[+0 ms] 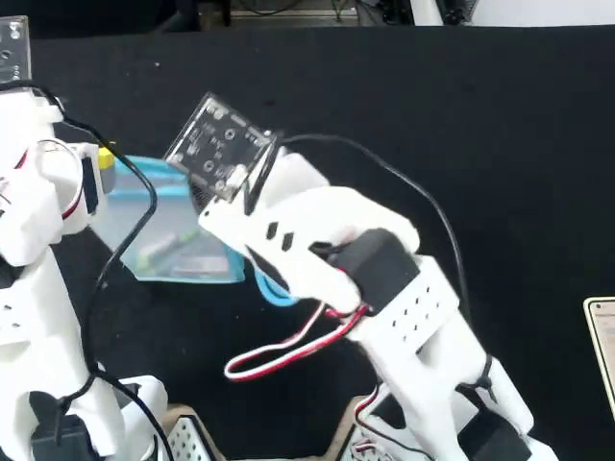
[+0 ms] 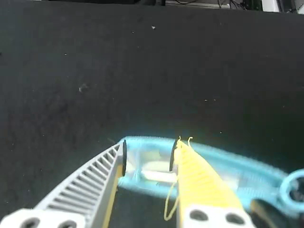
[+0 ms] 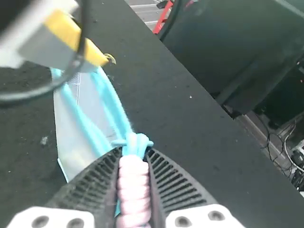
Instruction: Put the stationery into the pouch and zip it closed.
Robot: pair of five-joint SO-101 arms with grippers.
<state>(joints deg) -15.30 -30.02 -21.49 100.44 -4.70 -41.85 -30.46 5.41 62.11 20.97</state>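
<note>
Right gripper (image 3: 134,151) is clamped on the blue zipper pull (image 3: 136,141) at its fingertips, and the pouch (image 3: 71,128) runs ahead to the left gripper (image 2: 148,154), which is part open at its far end. A straight pull along the zipper, with that end held taut, looks best. Bare table (image 2: 142,71) lies open around both.

We read the pouch (image 1: 178,235) as translucent glossy plastic film, with a soft woven pull cord (image 3: 137,141). Table (image 1: 432,115): matt black cloth. Right gripper (image 3: 133,152): ribbed matt plastic.
</note>
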